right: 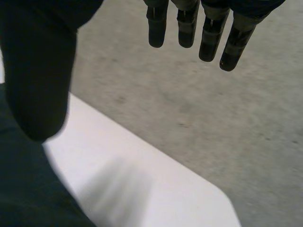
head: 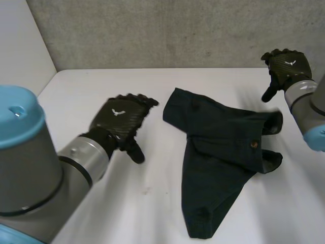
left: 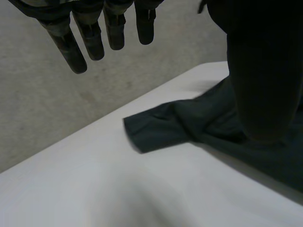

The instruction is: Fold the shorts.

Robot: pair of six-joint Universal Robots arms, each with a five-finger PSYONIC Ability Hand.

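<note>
Dark navy shorts lie crumpled on the white table, partly folded over, with a small brown button showing near their right side. My left hand hovers open over bare table to the left of the shorts, apart from the cloth. In the left wrist view its fingers are straight and the shorts lie beyond the thumb. My right hand hangs open above the table's far right, past the shorts' right end. Its fingers are straight and hold nothing.
A grey wall runs along the table's far edge. A white panel stands at the far left. Bare tabletop lies in front of and to the left of the shorts.
</note>
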